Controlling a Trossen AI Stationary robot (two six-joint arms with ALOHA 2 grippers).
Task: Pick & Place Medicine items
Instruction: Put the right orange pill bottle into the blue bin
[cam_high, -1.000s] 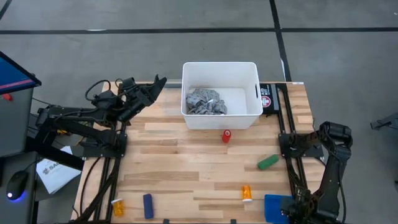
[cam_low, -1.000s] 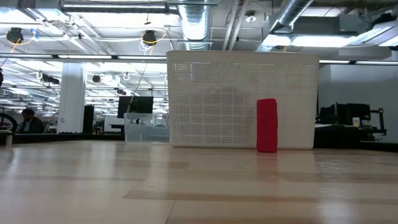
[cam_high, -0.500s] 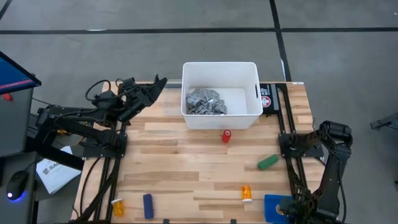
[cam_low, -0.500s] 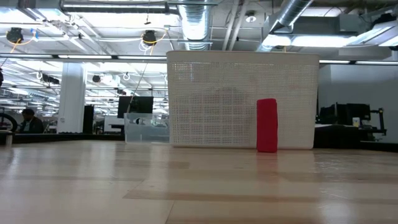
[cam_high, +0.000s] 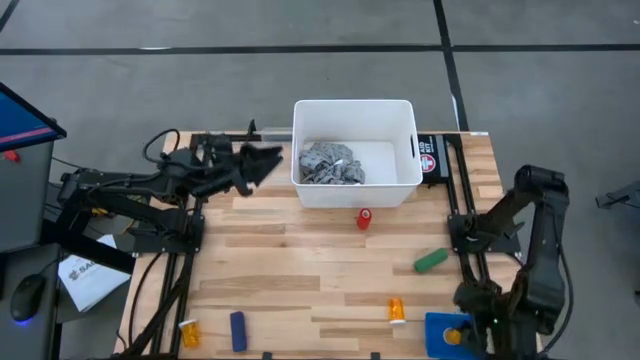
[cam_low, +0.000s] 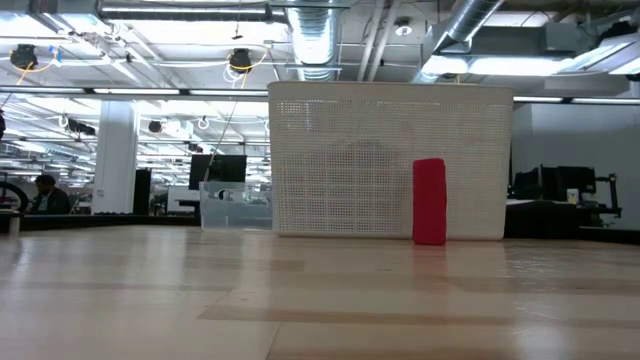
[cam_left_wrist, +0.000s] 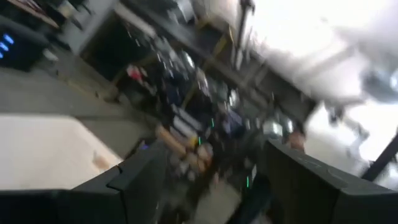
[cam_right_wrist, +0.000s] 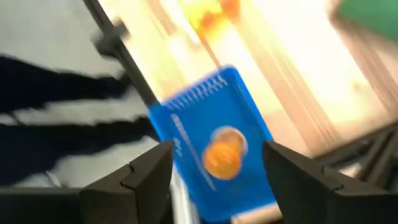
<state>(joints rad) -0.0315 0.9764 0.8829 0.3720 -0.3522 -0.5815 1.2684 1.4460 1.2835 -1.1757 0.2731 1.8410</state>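
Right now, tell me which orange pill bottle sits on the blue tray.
The orange pill bottle at the table's near right corner, lying on the blue tray. The other two, and, lie on bare wood.

Around my light wooden plank desk (cam_high: 300, 270) lies grey concrete floor (cam_high: 200, 80) crossed by dark lines; beyond, silver ceiling ducts (cam_low: 320, 40), a white column (cam_low: 115, 160).

You have two orange pill bottles lying at six o'clock: one (cam_high: 396, 310) mid-edge, one (cam_high: 189, 328) toward seven.
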